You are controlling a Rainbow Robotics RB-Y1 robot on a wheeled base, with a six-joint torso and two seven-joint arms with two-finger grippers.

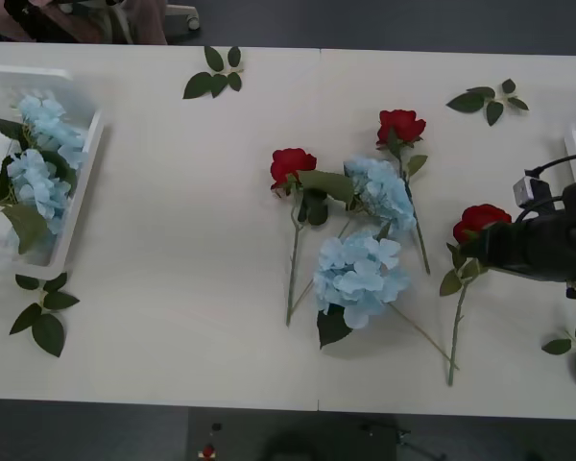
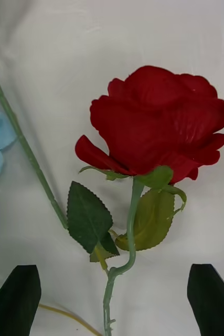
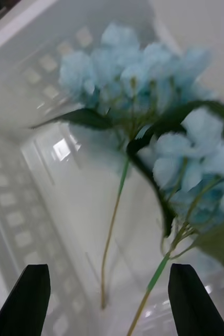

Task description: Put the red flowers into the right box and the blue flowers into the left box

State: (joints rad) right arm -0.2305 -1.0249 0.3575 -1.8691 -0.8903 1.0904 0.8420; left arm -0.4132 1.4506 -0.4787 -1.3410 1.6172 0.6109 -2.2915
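Front view: the right arm reaches in from the right edge, low over the surface [image 1: 192, 240], with its dark wrist body covering the area just right of a red rose [image 1: 480, 221]. The right end effector [image 2: 112, 299] has its two black fingers spread wide, gripping nothing. In the right wrist view that rose lies flat on the surface with its bloom ahead of the fingers and its thin green stem running back between them, touching neither.

Two more red roses [image 1: 293, 165] [image 1: 400, 126] lie near the middle of the surface, beside two blue hydrangea heads [image 1: 360, 274] [image 1: 382, 189], one of whose stems crosses that of the first rose. Loose leaf sprigs [image 1: 216, 75] are scattered near the edges.

The left box [image 1: 77, 202] sits at the far left and holds two blue hydrangeas [image 1: 40, 178]. In the left wrist view the left end effector [image 3: 106, 299] hovers over that box, black fingers wide apart and holding nothing, with the hydrangea clusters ahead of it and their stems running back toward the gap between the fingers.

A thin white rim of the right box [image 1: 574, 149] shows at the right edge, behind the right arm.
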